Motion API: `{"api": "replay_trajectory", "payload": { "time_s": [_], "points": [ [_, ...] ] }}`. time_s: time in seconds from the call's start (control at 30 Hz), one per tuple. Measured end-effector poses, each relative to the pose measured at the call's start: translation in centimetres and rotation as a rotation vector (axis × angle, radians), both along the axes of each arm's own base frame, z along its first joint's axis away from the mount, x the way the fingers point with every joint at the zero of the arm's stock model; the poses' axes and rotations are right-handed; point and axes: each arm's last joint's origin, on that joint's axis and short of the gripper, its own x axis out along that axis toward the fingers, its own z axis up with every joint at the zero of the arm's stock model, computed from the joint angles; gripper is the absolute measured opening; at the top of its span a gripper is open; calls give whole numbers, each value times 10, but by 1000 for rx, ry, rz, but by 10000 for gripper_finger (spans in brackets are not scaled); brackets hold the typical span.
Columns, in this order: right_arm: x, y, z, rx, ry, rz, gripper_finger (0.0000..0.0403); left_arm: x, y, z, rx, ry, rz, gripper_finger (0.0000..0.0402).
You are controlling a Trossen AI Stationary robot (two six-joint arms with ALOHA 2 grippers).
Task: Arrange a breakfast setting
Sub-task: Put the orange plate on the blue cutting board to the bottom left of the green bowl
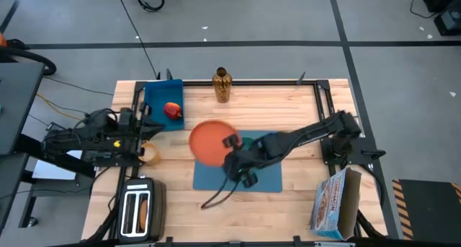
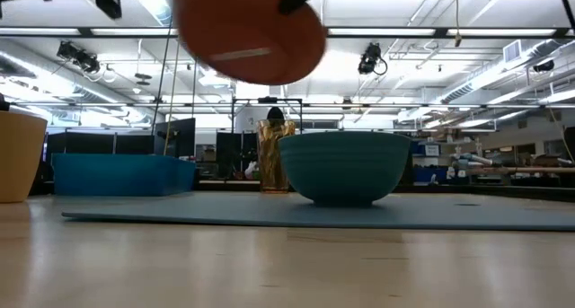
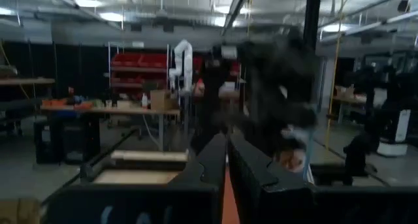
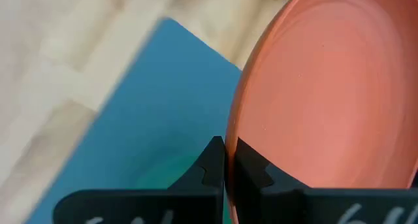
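Observation:
My right gripper (image 1: 230, 142) is shut on a round orange plate (image 1: 209, 141), held in the air over the far left corner of the blue placemat (image 1: 216, 176). In the low view the plate (image 2: 252, 34) hangs high above the mat (image 2: 180, 209). A teal bowl (image 2: 344, 166) stands on the mat, mostly hidden under my right arm in the high view. A red apple (image 1: 172, 110) lies in the blue bin (image 1: 160, 96). A yellow-orange cup (image 2: 18, 155) stands on the wood left of the mat. My left gripper (image 3: 226, 160) is shut on nothing, drawn back at the table's left edge. My right gripper pinches the plate's rim (image 4: 230, 129) between its two fingers, one on each face. The fingers come slanting down from the table's right side. The plate is lifted clear of the mat and tilted.
A golden bottle (image 1: 222, 85) stands at the far edge. A silver toaster (image 1: 140, 211) sits at the near left corner and a cereal box (image 1: 335, 204) at the near right. A dark cord (image 1: 216, 196) trails across the mat's near edge.

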Motion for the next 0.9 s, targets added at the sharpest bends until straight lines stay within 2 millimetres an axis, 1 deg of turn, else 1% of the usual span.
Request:
{"api": "replay_trajectory", "payload": {
  "time_s": [0.07,0.2,0.27,0.37,0.43,0.57,0.7,0.9],
  "points": [
    [10,12,-10,1,2,54,14,-2,0,6,10,-18,3,25],
    [27,35,-35,11,14,140,14,-3,0,8,9,-30,2,25],
    [35,44,-50,21,23,177,14,-2,-1,6,3,-31,-17,25],
    [43,57,-73,27,31,205,14,2,-3,-2,10,-10,-85,25],
    [46,63,-90,14,60,218,14,3,-3,-4,2,-6,-116,25],
    [50,69,-118,-34,114,205,14,5,-4,-8,-18,11,-126,25],
    [51,69,-132,-93,128,116,14,6,-3,-8,-20,6,-126,25],
    [50,70,-137,-28,157,84,15,9,-3,-9,-21,21,-129,25]
  ]
}}
